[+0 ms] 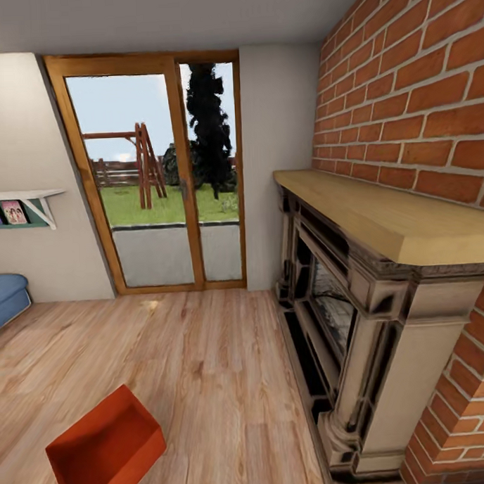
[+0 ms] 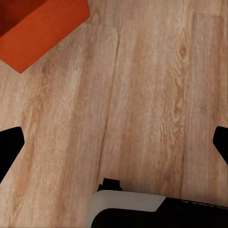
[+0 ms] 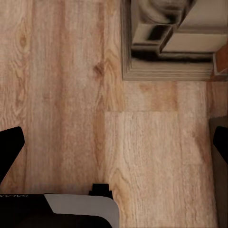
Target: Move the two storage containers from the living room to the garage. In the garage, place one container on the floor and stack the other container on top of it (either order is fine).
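One orange-red open-topped storage container [image 1: 107,448] sits on the light wood plank floor of the living room, low and left in the head view. A corner of the storage container [image 2: 35,28] also appears in the left wrist view, well away from my left gripper [image 2: 114,140]. That gripper hangs open over bare planks, its dark fingertips [image 2: 9,147] far apart. My right gripper [image 3: 114,142] is open too, above bare floor beside the fireplace base [image 3: 166,42]. Neither gripper holds anything.
A red brick fireplace [image 1: 358,314] with a pale wooden mantel [image 1: 381,211] fills the right side. Wood-framed glass doors [image 1: 154,175] stand ahead. A blue sofa [image 1: 5,298] edge and a wall shelf [image 1: 22,209] are at the left. Open plank floor [image 1: 198,356] lies between.
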`<state>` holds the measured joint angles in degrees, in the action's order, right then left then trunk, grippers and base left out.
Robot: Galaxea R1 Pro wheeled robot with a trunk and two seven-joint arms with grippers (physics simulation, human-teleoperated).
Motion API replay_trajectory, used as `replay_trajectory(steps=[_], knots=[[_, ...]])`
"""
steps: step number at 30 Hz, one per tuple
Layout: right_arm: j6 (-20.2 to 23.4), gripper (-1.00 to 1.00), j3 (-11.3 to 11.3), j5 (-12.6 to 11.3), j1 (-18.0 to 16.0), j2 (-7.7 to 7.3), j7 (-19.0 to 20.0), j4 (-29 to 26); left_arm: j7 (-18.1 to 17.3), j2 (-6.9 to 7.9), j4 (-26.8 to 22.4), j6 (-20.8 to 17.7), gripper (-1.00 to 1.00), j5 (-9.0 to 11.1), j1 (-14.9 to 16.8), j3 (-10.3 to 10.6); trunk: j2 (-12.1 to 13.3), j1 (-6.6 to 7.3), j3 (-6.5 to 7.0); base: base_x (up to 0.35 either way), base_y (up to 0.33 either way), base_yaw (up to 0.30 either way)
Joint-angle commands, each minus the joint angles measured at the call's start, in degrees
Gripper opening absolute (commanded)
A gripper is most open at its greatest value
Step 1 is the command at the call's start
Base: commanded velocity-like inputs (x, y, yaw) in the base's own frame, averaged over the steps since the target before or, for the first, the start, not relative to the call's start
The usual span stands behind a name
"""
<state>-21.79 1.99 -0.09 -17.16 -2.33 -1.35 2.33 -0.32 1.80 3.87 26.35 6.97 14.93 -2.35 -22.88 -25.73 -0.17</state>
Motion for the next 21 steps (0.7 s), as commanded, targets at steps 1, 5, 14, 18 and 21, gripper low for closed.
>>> replay_trajectory(steps=[1, 5, 14, 18, 21], knots=[[-0.36, 1.00, 0.21, 0.00, -0.07, 0.01, -0.14, 0.23, -0.03, 0.02, 0.26, 0.37, 1.00, 0.10, 0.10, -0.20, -0.04, -0.05, -0.02, 0.292, -0.087, 0.250], [-0.36, 1.00, 0.21, 0.00, -0.07, 0.02, -0.14, 0.23, -0.03, 0.00, 0.26, 0.37, 1.00, 0.14, 0.10, -0.20, -0.04, -0.05, -0.02, 0.135, -0.038, 0.250], [-0.36, 1.00, 0.20, 0.00, -0.07, 0.01, -0.14, 0.22, -0.03, 0.05, 0.26, 0.39, 1.00, 0.15, 0.10, -0.20, -0.04, -0.05, -0.02, 0.011, -0.003, 0.251], [-0.36, 1.00, 0.21, 0.00, -0.07, 0.02, -0.14, 0.22, -0.03, 0.05, 0.26, 0.42, 1.00, 0.15, 0.10, -0.20, -0.04, -0.05, -0.02, 0.000, 0.000, 0.251], [-0.36, 1.00, 0.21, 0.00, -0.07, 0.03, -0.14, 0.22, -0.03, 0.05, 0.26, 0.41, 1.00, 0.15, 0.10, -0.20, -0.04, -0.05, -0.02, 0.000, 0.000, 0.251]])
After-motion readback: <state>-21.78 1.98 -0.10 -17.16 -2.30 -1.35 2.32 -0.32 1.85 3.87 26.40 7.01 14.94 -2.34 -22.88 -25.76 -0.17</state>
